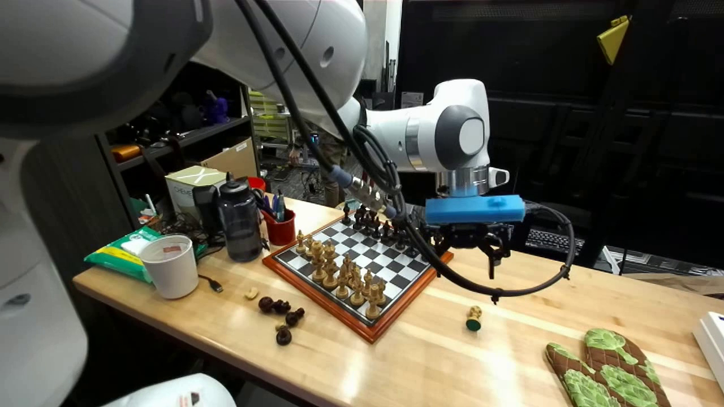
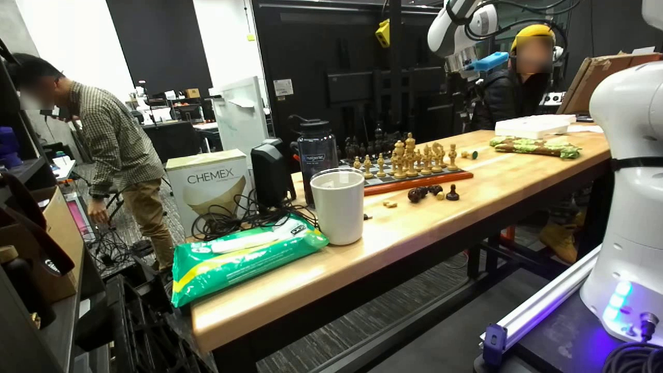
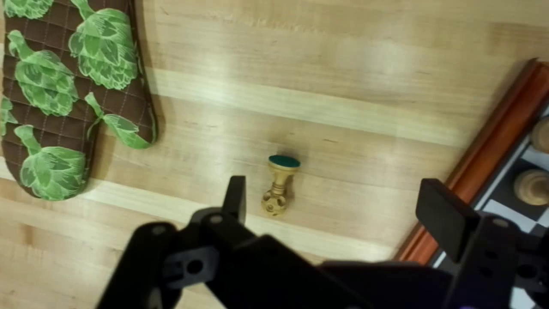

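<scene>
Claw (image 3: 332, 199) is held spread wide above the counter (image 3: 321, 107). Below it, a pale chess piece (image 3: 278, 184) is seen lying on its side on the wood, with its green base exposed. This piece is flanked by a red-framed chessboard (image 3: 506, 128) and a quilted oven mitt (image 3: 70, 94). Loose dark pieces (image 1: 292, 318) are scattered on the counter beside the chessboard.

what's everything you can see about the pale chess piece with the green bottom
The pale chess piece looks like turned wood: a flared base with a dark green underside, a ringed neck and a rounded head with dark notches. It lies on its side on the tabletop, between the chessboard and the quilted mitt. Only the tabletop touches it; the open end effector hangs above.
</scene>
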`<state>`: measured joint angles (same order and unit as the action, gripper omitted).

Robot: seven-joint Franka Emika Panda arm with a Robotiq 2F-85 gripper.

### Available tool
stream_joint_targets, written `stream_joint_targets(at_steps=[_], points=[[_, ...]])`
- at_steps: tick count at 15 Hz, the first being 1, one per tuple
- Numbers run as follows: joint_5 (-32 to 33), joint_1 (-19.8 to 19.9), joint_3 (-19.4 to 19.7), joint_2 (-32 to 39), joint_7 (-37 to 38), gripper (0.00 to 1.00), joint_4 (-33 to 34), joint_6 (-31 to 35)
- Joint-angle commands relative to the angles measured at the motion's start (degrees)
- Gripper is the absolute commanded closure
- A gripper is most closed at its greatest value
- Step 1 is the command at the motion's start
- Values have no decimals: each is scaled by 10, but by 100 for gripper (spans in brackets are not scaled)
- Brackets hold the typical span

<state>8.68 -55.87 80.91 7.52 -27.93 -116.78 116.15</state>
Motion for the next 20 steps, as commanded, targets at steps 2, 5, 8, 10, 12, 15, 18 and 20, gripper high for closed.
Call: stream_joint_targets(at_steps=[2,5,8,10,12,15,18,20], points=[[0,-8,7,-18,-8,0,8,-19],[0,-8,9,-28,-11,0,6,-20],[0,-10,10,-28,-11,0,6,-21],[-3,-5,7,-21,-18,0,10,-28],[48,120,-129,-43,8,0,21,-52],[7,163,-159,25,-43,0,48,-83],[20,356,-356,43,-49,0,84,-118],[26,447,-448,70,-56,0,116,-127]])
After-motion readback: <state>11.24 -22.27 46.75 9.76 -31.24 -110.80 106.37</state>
